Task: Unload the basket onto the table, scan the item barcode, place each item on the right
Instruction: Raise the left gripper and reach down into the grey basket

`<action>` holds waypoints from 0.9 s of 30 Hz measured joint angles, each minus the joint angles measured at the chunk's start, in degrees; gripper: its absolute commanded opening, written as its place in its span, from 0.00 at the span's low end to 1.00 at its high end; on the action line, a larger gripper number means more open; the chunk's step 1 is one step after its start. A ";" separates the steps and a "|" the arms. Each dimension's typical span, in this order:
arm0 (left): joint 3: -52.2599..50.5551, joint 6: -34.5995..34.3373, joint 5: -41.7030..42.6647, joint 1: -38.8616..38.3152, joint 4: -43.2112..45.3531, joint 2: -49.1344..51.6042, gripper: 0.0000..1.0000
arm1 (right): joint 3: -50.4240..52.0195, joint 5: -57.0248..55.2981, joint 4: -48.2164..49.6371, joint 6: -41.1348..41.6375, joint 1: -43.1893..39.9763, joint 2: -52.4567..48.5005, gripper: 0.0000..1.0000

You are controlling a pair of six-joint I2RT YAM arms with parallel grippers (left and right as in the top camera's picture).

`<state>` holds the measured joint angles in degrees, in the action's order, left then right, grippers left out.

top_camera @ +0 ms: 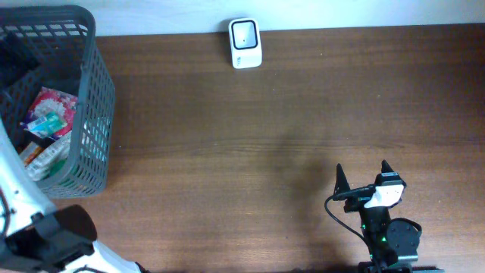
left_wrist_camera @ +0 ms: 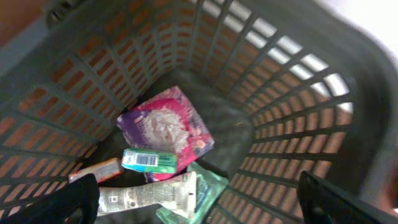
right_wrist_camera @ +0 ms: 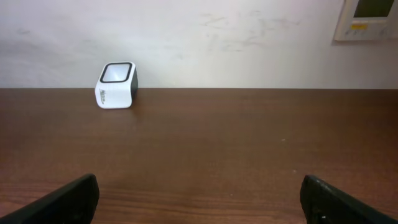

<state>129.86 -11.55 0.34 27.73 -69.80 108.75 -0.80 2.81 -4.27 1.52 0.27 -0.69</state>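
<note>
The white barcode scanner (top_camera: 245, 43) stands at the table's far edge; the right wrist view has the scanner (right_wrist_camera: 116, 85) at the back left. Items lie in the grey basket (top_camera: 97, 106): a pink and purple pouch (left_wrist_camera: 166, 129), a small green box with a barcode (left_wrist_camera: 149, 160), a white tube (left_wrist_camera: 152, 195), a teal packet (left_wrist_camera: 210, 190) and an orange pack (left_wrist_camera: 96, 170). My left gripper (left_wrist_camera: 199, 202) hangs open above them, holding nothing. At the front right of the table my right gripper (top_camera: 361, 176) stands open and empty, low over the wood.
The basket (left_wrist_camera: 280, 93) has tall slotted walls all round the items. A pale wall runs behind the table, with a panel (right_wrist_camera: 370, 18) at its upper right. The left arm's white base (top_camera: 23, 205) is at the front left.
</note>
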 measured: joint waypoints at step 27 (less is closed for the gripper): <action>-1.64 33.66 -5.18 -1.18 1.95 16.22 0.78 | 0.00 0.00 0.00 0.00 0.00 0.00 0.99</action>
<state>128.22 22.11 -4.84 26.55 -67.85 124.97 -0.80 2.81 -4.27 1.52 0.27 -0.69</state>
